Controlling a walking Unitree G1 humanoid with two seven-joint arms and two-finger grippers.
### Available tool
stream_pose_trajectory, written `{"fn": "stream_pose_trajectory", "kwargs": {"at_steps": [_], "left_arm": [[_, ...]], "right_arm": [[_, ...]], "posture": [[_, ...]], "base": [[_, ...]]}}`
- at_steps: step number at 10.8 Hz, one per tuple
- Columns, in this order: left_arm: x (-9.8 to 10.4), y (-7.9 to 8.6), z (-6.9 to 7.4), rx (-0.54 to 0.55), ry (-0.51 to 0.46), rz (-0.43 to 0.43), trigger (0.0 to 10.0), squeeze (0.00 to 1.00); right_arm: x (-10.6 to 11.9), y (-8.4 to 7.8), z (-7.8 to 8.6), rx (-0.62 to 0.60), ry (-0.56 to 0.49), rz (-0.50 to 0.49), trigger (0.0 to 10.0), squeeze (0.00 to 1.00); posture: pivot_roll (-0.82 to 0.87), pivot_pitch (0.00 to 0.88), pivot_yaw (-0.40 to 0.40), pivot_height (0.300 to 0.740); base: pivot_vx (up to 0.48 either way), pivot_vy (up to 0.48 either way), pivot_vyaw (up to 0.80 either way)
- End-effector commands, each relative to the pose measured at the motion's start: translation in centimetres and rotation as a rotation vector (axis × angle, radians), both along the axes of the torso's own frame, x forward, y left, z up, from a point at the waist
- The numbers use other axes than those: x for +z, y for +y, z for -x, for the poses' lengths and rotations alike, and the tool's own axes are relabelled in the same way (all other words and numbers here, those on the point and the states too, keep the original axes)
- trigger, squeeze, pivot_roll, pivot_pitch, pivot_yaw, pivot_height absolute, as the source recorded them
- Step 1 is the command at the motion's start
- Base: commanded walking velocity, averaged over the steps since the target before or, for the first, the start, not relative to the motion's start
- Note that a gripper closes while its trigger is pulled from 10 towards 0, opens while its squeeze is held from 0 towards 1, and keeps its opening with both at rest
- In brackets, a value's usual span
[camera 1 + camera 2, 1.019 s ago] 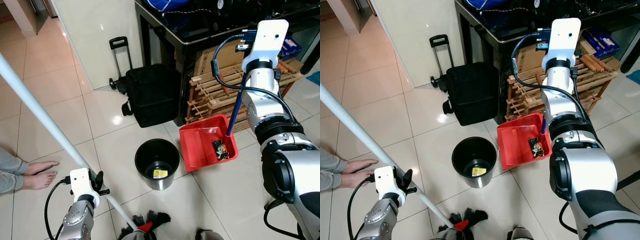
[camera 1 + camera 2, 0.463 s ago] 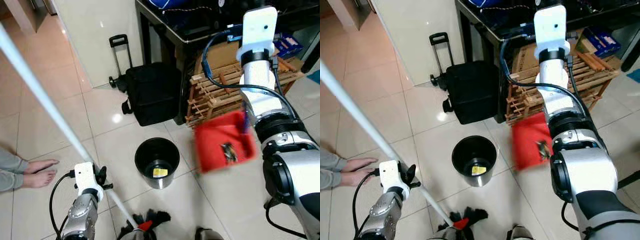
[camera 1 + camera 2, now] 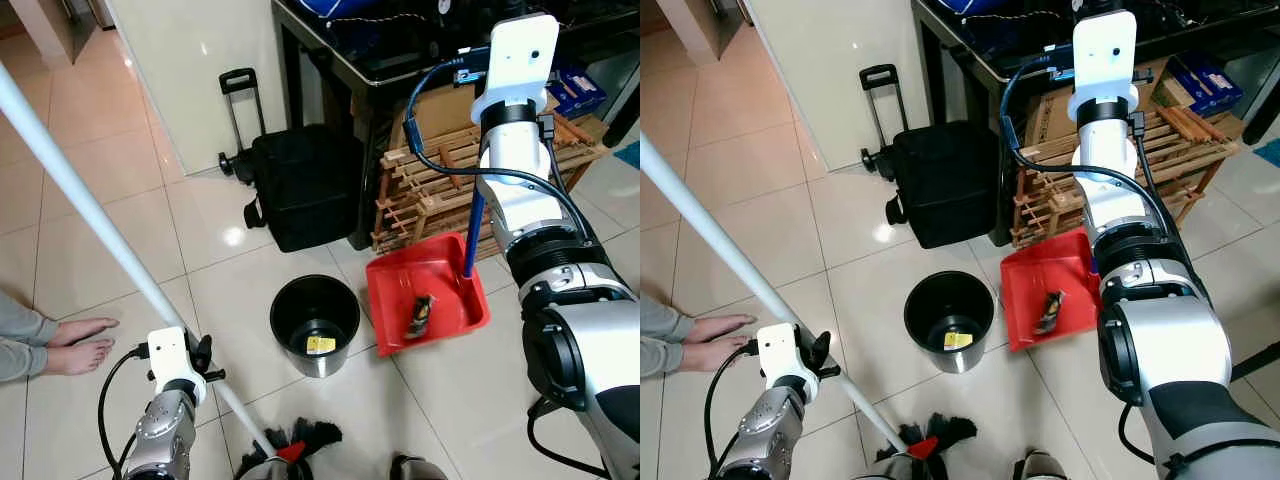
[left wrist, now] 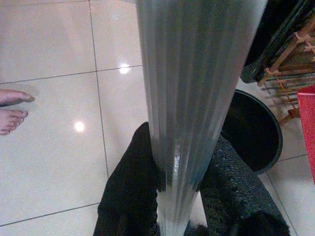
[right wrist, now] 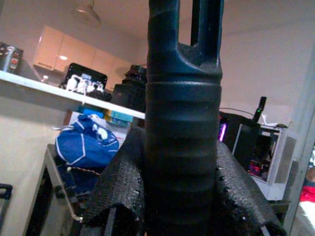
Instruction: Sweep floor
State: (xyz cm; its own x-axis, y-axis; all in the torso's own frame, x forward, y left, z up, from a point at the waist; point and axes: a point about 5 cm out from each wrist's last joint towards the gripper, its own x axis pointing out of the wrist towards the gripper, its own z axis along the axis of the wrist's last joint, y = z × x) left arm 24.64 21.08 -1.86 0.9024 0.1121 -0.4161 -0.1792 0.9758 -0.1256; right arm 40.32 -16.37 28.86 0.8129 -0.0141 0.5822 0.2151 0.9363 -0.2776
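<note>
Two tools were in my grip at once. My left gripper (image 4: 177, 191) was clamped on the white broom pole (image 3: 90, 215), low on the near left, with the dark bristles (image 3: 295, 445) resting on the tiles at the near edge. My right gripper (image 5: 179, 196) was closed around the ribbed top of the blue dustpan handle (image 3: 473, 230), held high over on the right. The red dustpan (image 3: 425, 300) sat low just right of the black bin (image 3: 315, 320), close beside it, carrying one dark clump of sweepings (image 3: 418, 315) near its middle.

What worried me was the tip into the bin. The pan's mouth looked about as wide as the bin's opening, so a tilt that began too far right would have dropped the clump onto the tiles between them. A knock from the pan's edge might have shoved or toppled the bin, which looked light. The long pole leaned up and away to the far left, above a person's bare feet (image 3: 75, 350) on the left, so any swing of my left arm could have carried it toward them. A wooden rack (image 3: 440, 190) and a black suitcase (image 3: 305, 185) crowded the far side, leaving little room to back the pan away.

Whether the pan was touching the floor or hanging just above it, I could not tell. The broom head was cut off at the near edge, and the yellowish scrap (image 3: 320, 346) at the bottom of the bin was too small to identify.
</note>
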Motion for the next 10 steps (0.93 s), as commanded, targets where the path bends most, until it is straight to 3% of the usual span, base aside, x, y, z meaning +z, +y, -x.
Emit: {"fn": "stream_pose_trajectory", "kwargs": {"at_steps": [1,10], "left_arm": [[-0.6,0.3,0.6,0.001,0.042,-0.016,10.0,0.00],[-0.7,0.0,0.3,0.011,0.043,-0.003,10.0,0.00]], "right_arm": [[1.1,0.1,0.1,0.010,-0.040,-0.006,10.0,0.00],[2.2,0.9,0.3,0.040,-0.069,0.022,10.0,0.00]], "posture": [[-0.09,0.083,0.099,0.740],[-0.11,0.079,0.088,0.740]], "base": [[0.000,0.000,0.00],[0.000,0.000,0.00]]}}
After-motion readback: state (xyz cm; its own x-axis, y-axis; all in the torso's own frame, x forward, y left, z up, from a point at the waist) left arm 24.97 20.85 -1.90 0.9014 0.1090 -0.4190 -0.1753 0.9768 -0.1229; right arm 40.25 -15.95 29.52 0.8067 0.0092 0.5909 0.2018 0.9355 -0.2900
